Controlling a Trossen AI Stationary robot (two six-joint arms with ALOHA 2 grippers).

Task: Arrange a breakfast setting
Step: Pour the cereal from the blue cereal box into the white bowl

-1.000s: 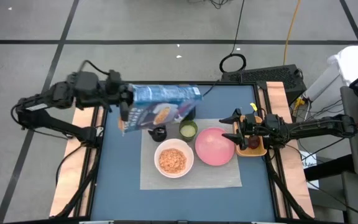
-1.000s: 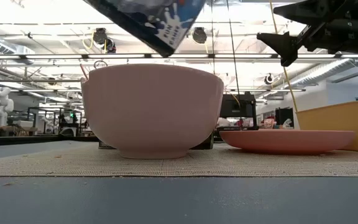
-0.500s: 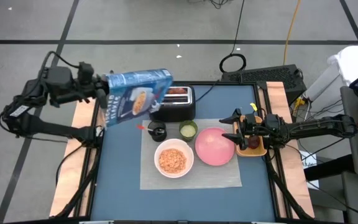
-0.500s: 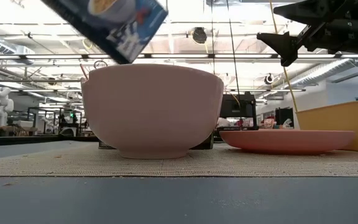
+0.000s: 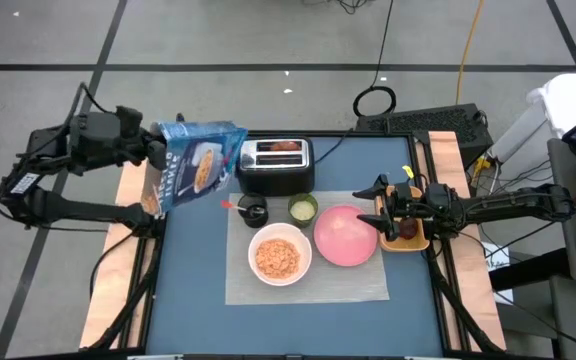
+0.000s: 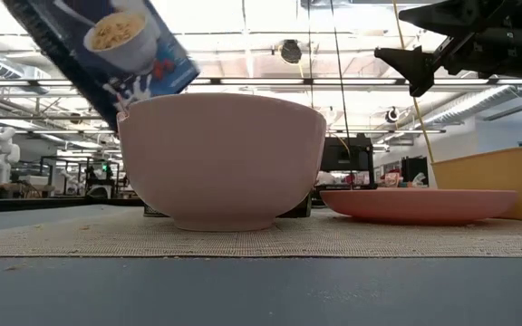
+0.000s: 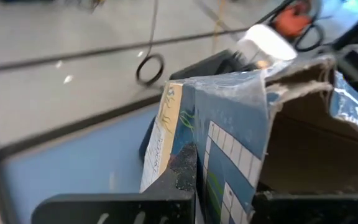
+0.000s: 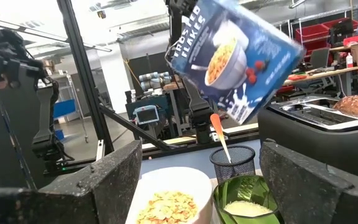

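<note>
Like overhead, right wrist shows red-handled spoon (image 8: 220, 142), seemingly in black cup (image 8: 233, 163).

Blue table (image 5: 198, 290) under grey mat (image 5: 353, 283)

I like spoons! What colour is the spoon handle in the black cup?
Orange-red spoon handle, clearest in the right wrist view.

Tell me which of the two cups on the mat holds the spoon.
The black cup, the mesh one beside the toaster: the red-handled spoon stands in it. The small green cup next to it holds only something pale.
</note>
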